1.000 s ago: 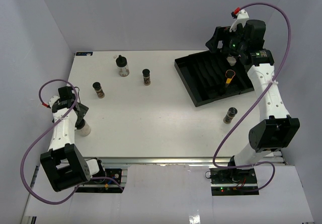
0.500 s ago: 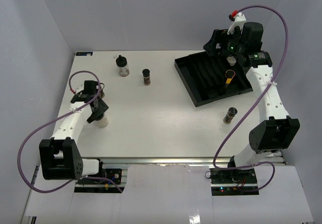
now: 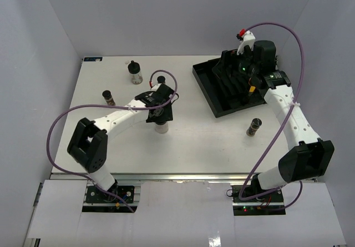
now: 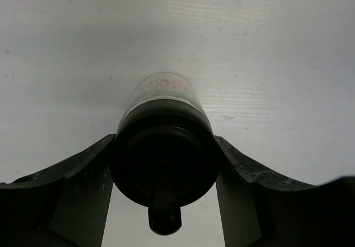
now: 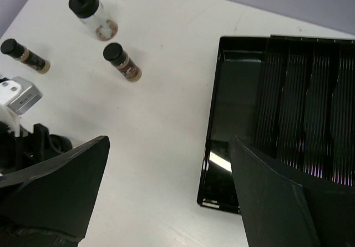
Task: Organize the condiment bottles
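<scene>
My left gripper (image 3: pixel 160 118) is shut on the black cap of an upright jar with whitish-grey contents (image 3: pixel 161 128) near the table's middle. In the left wrist view both fingers (image 4: pixel 83 186) press the knobbed cap of that jar (image 4: pixel 163 91). A knob-capped jar (image 3: pixel 134 73), a black-capped jar (image 3: pixel 161 80) and a dark brown jar (image 3: pixel 108 97) stand at the back left. They show in the right wrist view too (image 5: pixel 91 14), (image 5: pixel 122 61), (image 5: pixel 25 55). Another dark brown jar (image 3: pixel 254 126) stands right of centre. My right gripper (image 3: pixel 232 78) is open and empty above the tray (image 5: pixel 169 147).
A black slotted tray (image 3: pixel 206 86) lies at the back right; its left rim shows in the right wrist view (image 5: pixel 213 119). White walls close in the table on three sides. Purple cables loop over both arms.
</scene>
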Tool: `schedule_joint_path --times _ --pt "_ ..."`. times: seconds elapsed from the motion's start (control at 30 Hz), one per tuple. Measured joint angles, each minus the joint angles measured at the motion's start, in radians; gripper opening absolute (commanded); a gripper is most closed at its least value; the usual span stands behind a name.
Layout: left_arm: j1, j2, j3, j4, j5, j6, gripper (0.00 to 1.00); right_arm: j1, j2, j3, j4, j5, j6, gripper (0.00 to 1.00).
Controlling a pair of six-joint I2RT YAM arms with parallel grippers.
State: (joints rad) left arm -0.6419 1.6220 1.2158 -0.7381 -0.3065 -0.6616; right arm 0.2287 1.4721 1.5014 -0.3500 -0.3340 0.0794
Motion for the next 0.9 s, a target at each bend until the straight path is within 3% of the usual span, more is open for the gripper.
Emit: schedule_joint_path --times 0.2,0.23,0.27,0.33,0.4,0.43,0.73,0.9 --pt "-0.11 0.131 0.135 0.044 -0.02 0.026 0.01 0.0 -0.076 -0.087 0.01 0.029 -0.001 0.94" --pt "-0.118 0.139 0.145 0.047 -0.016 0.033 0.08 0.001 -0.082 -0.089 0.01 0.032 -0.001 0.94" --pt "-0.124 0.149 0.156 0.047 -0.01 0.041 0.2 0.001 -0.085 -0.09 0.01 0.036 -0.001 0.94" --pt "-0.129 0.172 0.185 0.044 0.003 0.059 0.6 0.001 -0.087 -0.09 0.011 0.042 -0.003 0.94" --pt "-0.132 0.195 0.214 0.042 0.012 0.072 0.9 0.001 -0.087 -0.091 0.012 0.045 -0.003 0.94" --pt "-0.133 0.204 0.226 0.043 0.016 0.077 0.95 0.001 -0.087 -0.091 0.011 0.046 -0.004 0.94" --pt "-0.133 0.205 0.238 0.017 0.028 0.078 0.98 0.005 -0.069 -0.09 0.006 0.046 -0.011 0.94" --pt "-0.128 0.196 0.384 -0.092 0.026 0.079 0.98 0.064 -0.032 -0.041 -0.031 0.062 -0.036 0.95"
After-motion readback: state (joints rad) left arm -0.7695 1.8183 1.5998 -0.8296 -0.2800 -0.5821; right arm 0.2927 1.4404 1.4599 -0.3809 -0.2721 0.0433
